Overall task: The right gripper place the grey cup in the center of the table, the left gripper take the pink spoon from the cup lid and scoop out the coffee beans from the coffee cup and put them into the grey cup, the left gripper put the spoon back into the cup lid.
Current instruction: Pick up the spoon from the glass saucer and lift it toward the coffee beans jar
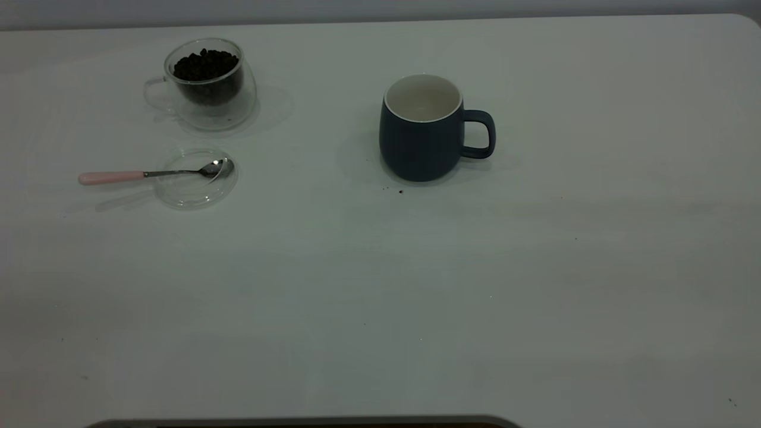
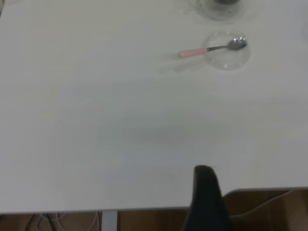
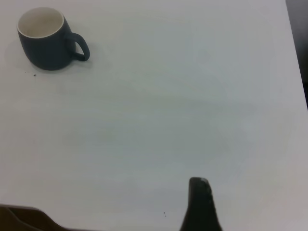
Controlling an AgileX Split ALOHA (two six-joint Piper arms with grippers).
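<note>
Glass is posing the main hazard here: the cup lid [image 1: 196, 178] is sitting loose on the table [image 1: 535, 285], with the metal bowl of the pink spoon [image 1: 151, 173] resting inside it toward the side nearest the grey cup [image 1: 421, 128]. In my judgement, a grasp that drags the handle sideways instead of lifting it could be sliding or tipping the lid along with the spoon. The coffee cup [image 1: 205, 83], standing just behind the lid and holding a heap of coffee beans [image 1: 206, 65], looks light and rounded, so a spoon pushed in too hard could be nudging it over and spilling beans. The carry across to the grey cup is fairly long as well, and a tilted spoon would be shedding beans on the way (a few dark specks are already lying by the mug's base).

The spoon's long axis is running nearly level across the exterior view, its pink handle pointing out past the lid's rim toward the table's left edge, and its bowl pointing toward the mug. The grey cup is standing upright near the table's middle, its loop handle facing right, its cream inside looking empty.

The left hand [image 2: 206, 202] and the right hand [image 3: 199, 207] are each hanging near the table's near edge, well apart from everything; only one dark tip of each is showing, so I cannot tell how the fingers are standing.
</note>
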